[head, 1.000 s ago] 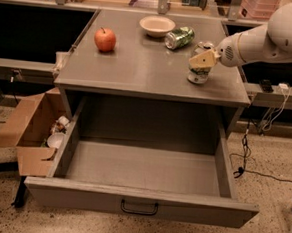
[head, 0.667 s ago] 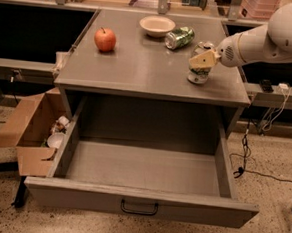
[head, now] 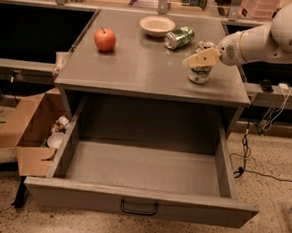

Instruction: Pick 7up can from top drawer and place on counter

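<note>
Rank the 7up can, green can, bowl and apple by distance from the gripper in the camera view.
1. 7up can: upright on the right side of the counter, directly under the gripper.
2. green dented can: lying on its side, behind and to the left.
3. bowl: back centre.
4. apple: far left.

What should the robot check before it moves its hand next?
1. 7up can upright on the counter: ok.
2. Can well in from the counter's edge: ok.
3. Gripper at the can's top, can free of it: cannot tell.
4. Dented green can and bowl apart from the 7up can: ok.
5. Top drawer shut: not ok, it stands open.
</note>
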You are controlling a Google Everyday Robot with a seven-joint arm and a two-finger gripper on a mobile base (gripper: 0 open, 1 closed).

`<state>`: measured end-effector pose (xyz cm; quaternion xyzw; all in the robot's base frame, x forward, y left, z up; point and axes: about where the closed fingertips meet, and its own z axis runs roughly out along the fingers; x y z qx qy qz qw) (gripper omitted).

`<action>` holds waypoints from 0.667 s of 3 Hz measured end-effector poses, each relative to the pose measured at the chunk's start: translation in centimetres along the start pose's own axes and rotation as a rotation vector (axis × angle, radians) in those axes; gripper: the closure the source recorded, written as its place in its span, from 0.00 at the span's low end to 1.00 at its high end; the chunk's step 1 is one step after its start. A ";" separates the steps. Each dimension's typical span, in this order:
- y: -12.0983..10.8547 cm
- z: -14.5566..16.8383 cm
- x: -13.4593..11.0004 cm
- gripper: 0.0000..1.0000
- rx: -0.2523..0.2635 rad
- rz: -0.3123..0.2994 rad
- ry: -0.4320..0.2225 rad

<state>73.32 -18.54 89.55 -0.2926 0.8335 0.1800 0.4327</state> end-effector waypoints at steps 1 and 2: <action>0.9 -0.9 -2.4 0.00 -0.032 -0.015 -0.092; 0.9 -0.9 -2.4 0.00 -0.032 -0.015 -0.092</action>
